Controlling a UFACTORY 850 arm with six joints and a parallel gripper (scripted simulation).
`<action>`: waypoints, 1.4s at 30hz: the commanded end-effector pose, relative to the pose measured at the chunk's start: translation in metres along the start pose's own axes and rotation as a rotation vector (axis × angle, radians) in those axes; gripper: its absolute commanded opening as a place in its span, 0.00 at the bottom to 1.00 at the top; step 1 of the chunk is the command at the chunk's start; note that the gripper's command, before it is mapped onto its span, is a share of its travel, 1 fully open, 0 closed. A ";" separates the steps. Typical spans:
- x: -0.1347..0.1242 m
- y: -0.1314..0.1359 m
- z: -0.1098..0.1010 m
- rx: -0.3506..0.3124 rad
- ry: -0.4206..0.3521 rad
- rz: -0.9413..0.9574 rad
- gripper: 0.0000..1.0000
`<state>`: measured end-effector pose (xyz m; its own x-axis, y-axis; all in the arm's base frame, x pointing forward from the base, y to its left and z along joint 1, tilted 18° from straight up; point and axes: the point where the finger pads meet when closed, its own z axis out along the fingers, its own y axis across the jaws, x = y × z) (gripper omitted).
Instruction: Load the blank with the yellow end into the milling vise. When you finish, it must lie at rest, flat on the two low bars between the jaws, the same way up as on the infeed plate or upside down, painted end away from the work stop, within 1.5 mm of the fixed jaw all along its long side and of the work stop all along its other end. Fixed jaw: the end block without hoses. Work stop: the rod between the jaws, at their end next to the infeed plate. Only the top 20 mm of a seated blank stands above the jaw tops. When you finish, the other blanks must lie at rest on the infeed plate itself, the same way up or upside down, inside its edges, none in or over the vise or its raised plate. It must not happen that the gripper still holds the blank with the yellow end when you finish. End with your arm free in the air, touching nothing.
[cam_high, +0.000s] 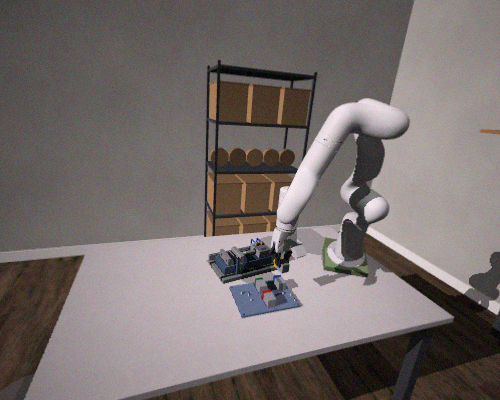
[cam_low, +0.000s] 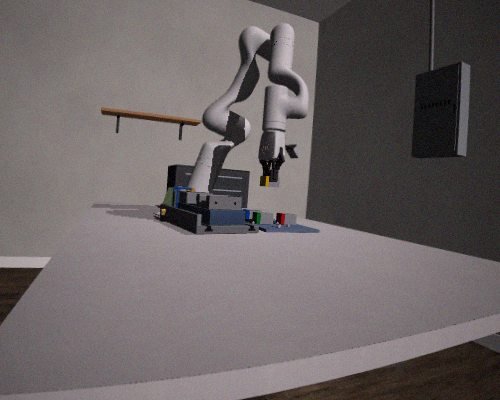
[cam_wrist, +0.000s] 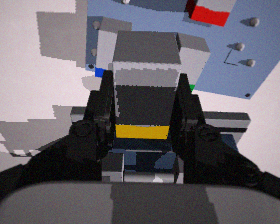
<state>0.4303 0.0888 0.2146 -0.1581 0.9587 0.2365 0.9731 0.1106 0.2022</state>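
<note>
My gripper (cam_high: 281, 262) (cam_low: 271, 176) (cam_wrist: 143, 90) is shut on the blank with the yellow end (cam_high: 276, 263) (cam_low: 265, 181) (cam_wrist: 142, 132). It holds this grey blank in the air, higher than the vise and the infeed plate; in the wrist view the yellow end points toward the vise. The vise (cam_high: 226, 258) (cam_low: 225, 202) stands on its raised plate. Its hoses (cam_high: 257, 242) (cam_low: 176, 196) are at the block nearer the arm base. The work stop cannot be made out clearly. The infeed plate (cam_high: 244, 306) (cam_low: 300, 229) (cam_wrist: 267, 42) lies beside the vise.
Blanks with blue (cam_high: 277, 278) (cam_low: 247, 214) (cam_wrist: 99, 72), green (cam_high: 259, 282) (cam_low: 257, 217) and red (cam_high: 266, 293) (cam_low: 281, 218) (cam_wrist: 210, 16) ends stand on the infeed plate, with small pins (cam_wrist: 254, 22) around them. The held blank partly hides the blue-end and green-end blanks in the wrist view.
</note>
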 end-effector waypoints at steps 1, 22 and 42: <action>-0.013 0.006 0.000 -0.002 0.000 0.000 0.00; -0.076 0.032 0.001 -0.003 0.001 -0.001 0.00; -0.135 0.056 0.003 -0.003 0.001 -0.001 0.00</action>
<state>0.4949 -0.0167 0.1941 -0.1582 0.9585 0.2370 0.9729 0.1102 0.2034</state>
